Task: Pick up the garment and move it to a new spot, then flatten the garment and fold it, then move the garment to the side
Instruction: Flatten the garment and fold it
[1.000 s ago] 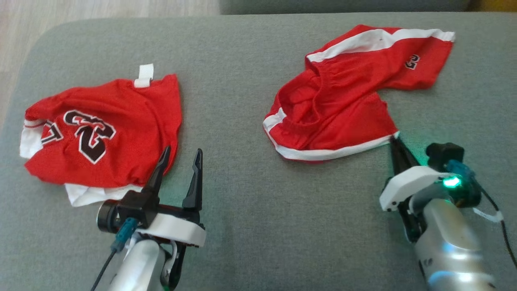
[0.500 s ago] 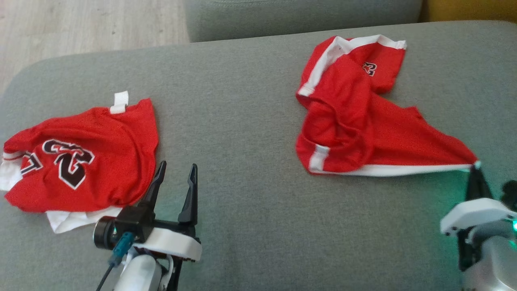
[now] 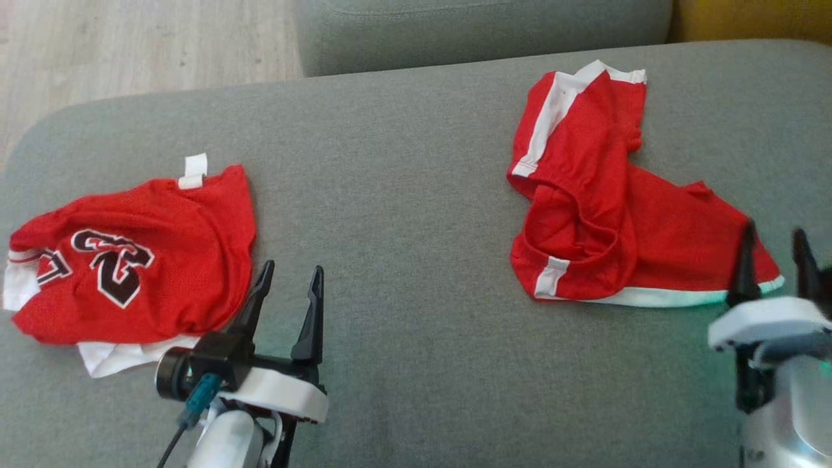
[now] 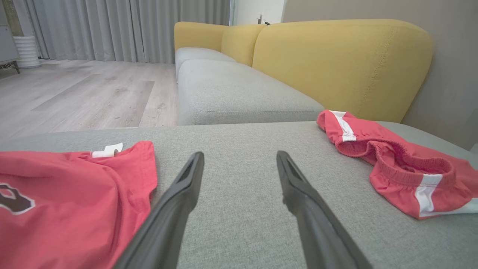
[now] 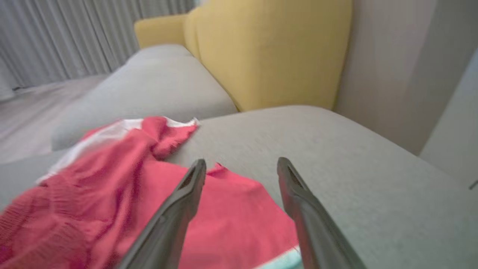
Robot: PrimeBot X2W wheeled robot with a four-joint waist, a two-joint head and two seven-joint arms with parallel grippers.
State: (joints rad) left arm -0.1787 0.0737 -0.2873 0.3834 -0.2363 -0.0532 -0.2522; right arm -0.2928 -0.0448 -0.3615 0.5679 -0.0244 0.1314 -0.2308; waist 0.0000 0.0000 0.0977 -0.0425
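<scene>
A: What carries everything?

B: A wide grey sofa cushion, with a yellow backrest beyond its far edge.

A: And the garment?

B: The red shorts lie rumpled on the cushion's right half. One white-striped leg reaches toward the far edge, and the white hem runs along the near side out toward the right edge.

A: Anything else on it?

B: A red jersey with dark numerals lies bunched by the left edge, well apart from the shorts.

A: The arms?

B: The right gripper hangs at the shorts' right hem corner with its fingers spread wide and nothing between them. One finger is over red cloth and the other over bare cushion. I cannot tell whether they touch. The left gripper is likewise spread and empty, just beside the jersey's right edge.

A: Smallest thing?

B: A white tab pokes out at the jersey's far edge.
</scene>
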